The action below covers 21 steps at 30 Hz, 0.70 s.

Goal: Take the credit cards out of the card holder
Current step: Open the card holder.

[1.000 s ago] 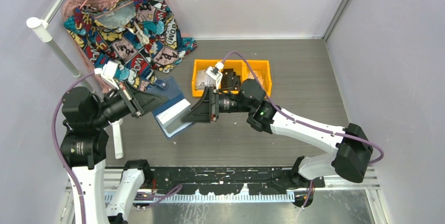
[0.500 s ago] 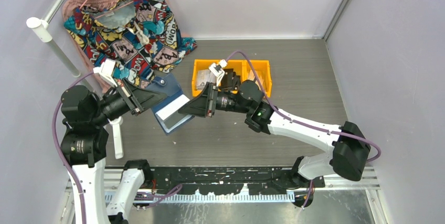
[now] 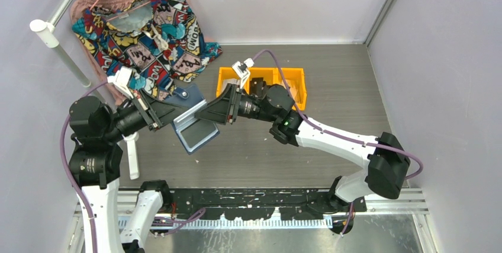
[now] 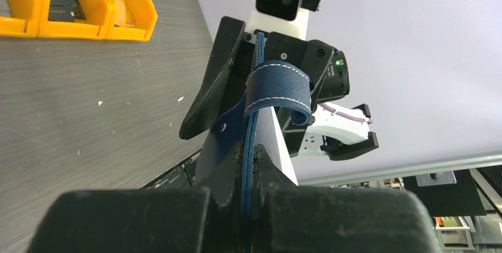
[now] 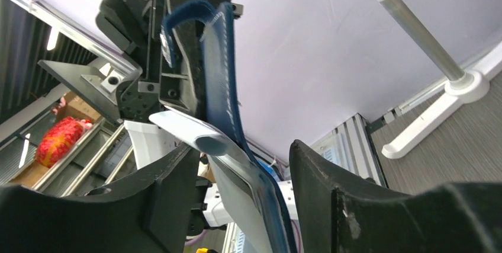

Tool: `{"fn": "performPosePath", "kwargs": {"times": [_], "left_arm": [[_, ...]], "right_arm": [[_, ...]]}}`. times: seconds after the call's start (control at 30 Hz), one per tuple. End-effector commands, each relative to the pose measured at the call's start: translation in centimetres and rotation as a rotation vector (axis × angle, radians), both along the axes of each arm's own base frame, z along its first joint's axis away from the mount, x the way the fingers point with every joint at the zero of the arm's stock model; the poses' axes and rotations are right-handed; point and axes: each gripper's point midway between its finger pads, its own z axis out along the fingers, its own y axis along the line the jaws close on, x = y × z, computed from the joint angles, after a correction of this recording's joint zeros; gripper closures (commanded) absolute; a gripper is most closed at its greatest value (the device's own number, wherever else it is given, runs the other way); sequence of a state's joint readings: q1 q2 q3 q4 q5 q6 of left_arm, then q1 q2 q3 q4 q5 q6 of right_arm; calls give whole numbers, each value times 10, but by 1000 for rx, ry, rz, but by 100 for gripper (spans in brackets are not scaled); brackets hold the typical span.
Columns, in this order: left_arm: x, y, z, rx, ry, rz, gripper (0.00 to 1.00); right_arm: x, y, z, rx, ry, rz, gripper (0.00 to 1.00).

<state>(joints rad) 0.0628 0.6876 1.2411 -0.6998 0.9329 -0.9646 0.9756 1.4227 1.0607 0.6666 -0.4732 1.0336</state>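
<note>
1. The card holder [image 3: 198, 135] was held open above the left-centre of the tabletop [image 3: 337, 81], off the surface, with its lighter blue inside facing the overhead camera.
2. The left pincer [image 3: 177, 109] was clamped tight on the holder's navy edge (in the left wrist view both fingers pressed the leather between them, and the snap tab [image 4: 278, 87] curled over just beyond).
3. The right pincer [image 3: 202, 114] reached in from the right with its fingers spread wide, one on each side of the holder's other flap. In the right wrist view, clear space showed between the leather and at least one finger, so it gripped nothing.
4. A pale flat edge [image 5: 189, 131] stuck out from the inside of the holder between those fingers. Whether it was one of the credit cards or the lining could not be told.
5. Yellow bins [image 3: 225, 74] stood at the far centre, just beyond the right arm, and a comic-print garment [image 3: 142, 34] lay in the far left corner.
</note>
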Motion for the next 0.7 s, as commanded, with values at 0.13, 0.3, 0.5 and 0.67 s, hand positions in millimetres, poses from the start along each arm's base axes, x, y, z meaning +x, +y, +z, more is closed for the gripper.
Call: {"fn": "performPosePath", "kwargs": {"times": [0.13,0.3,0.5,0.67], "left_arm": [[-12,-5,14,-10,-54,-55,100],[-15,-5,14,2,-72,-56,100],[-14,1,-3,74,-87,-14,95],[-13,9,-17,168,-123,39,68]], "right_arm": [[-7,-5,44,113,-55,14,40],[-8,-5,47,116,-48,23,55],[-9,-8,58,146,-25,29,72],[-12,-11,62,160,-4,36,80]]}}
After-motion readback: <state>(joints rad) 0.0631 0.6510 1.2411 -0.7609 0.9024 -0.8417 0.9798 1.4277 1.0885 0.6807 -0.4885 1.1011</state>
